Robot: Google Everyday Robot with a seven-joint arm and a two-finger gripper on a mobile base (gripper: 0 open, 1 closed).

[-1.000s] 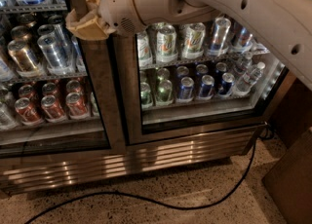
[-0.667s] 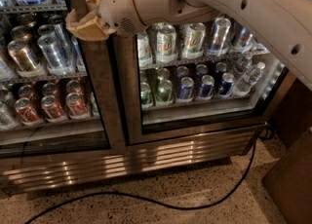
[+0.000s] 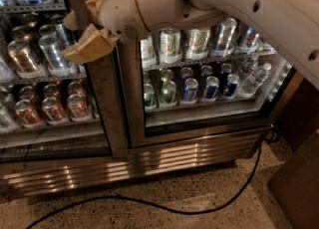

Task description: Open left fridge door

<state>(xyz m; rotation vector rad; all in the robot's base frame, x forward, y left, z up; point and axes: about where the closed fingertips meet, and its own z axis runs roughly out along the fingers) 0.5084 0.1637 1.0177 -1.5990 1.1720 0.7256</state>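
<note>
The left fridge door (image 3: 102,98) is a glass pane in a brushed-steel frame, with silver cans on its upper shelf and red cans (image 3: 52,108) below. It looks closed. My gripper (image 3: 79,31), tan-tipped on a pale wrist, is at the upper part of this door's right steel upright, over the edge of the glass. My pale arm (image 3: 239,4) runs in from the upper right across the right door.
The twin right door (image 3: 209,78) shows green and blue cans and a water bottle. A steel grille (image 3: 134,163) runs under both doors. A black cable (image 3: 199,208) lies across the speckled floor. A brown cabinet (image 3: 299,183) stands at the lower right.
</note>
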